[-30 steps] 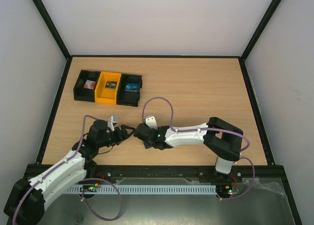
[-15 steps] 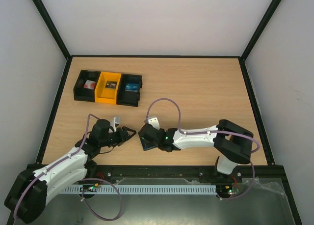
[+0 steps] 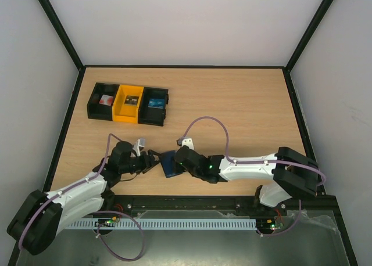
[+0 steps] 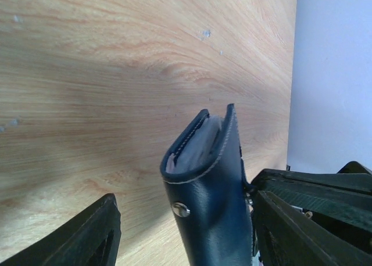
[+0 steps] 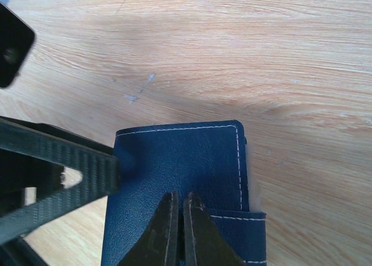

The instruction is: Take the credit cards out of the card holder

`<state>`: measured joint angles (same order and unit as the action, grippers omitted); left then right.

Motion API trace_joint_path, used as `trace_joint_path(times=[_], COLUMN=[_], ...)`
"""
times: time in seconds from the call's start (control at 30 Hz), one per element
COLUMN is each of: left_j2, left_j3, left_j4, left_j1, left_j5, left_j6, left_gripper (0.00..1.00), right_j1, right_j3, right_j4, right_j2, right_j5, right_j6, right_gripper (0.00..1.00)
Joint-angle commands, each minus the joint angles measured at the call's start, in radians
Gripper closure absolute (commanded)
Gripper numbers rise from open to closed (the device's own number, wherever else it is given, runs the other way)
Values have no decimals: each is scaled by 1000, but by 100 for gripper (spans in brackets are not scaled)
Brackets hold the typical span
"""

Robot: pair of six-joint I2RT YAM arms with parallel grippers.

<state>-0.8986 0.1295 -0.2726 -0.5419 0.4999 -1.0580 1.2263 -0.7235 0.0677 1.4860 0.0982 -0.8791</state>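
Observation:
The dark navy card holder [image 3: 169, 164] is up off the table near the front edge, between the two arms. My right gripper [image 5: 179, 197] is shut on it, its fingertips pinched together on the stitched blue face [image 5: 180, 155]. In the left wrist view the holder [image 4: 212, 214] stands mouth-up between the fingers of my open left gripper [image 4: 185, 199]. It rests against the right finger [image 4: 290, 231], and a gap separates it from the left finger [image 4: 87, 237]. Pale edges of the credit cards [image 4: 200, 141] show inside the mouth.
Three small bins stand in a row at the back left: a black one [image 3: 93, 106], a yellow one [image 3: 120, 111] and another black one [image 3: 164, 106] with a bluish card in it. Black frame rails border the table.
My right arm has lifted the card holder from the table's middle front into the gap between my left gripper's fingers. The left gripper has shifted only slightly.

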Motion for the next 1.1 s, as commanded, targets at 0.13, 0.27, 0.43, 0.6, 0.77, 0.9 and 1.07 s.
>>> trace_joint_path(times=[0.13, 0.27, 0.43, 0.6, 0.77, 0.9, 1.07], left_j2=[-17, -18, -2, 46, 78, 78, 79], left_j3=[-30, -35, -40, -41, -43, -43, -44], left_j4=[-127, -150, -202, -193, -160, -150, -138], left_j1=[-17, -24, -37, -40, -41, -41, -41], left_j5=[26, 28, 52, 55, 45, 47, 52], left_j6=[-54, -77, -128, -144, -130, -117, -106], left_gripper=[37, 42, 63, 87, 97, 97, 97], right_j1=[2, 2, 2, 2, 2, -2, -24], right_j3=[74, 95, 111, 124, 133, 136, 163], right_j4=[177, 212, 216, 184, 122, 49, 34], right_j2=[-83, -101, -108, -120, -157, -179, -194], right_j5=[-27, -49, -47, -2, 84, 172, 178], right_j6=[-100, -122, -130, -132, -110, -98, -97], right_gripper=[98, 98, 98, 98, 98, 98, 98])
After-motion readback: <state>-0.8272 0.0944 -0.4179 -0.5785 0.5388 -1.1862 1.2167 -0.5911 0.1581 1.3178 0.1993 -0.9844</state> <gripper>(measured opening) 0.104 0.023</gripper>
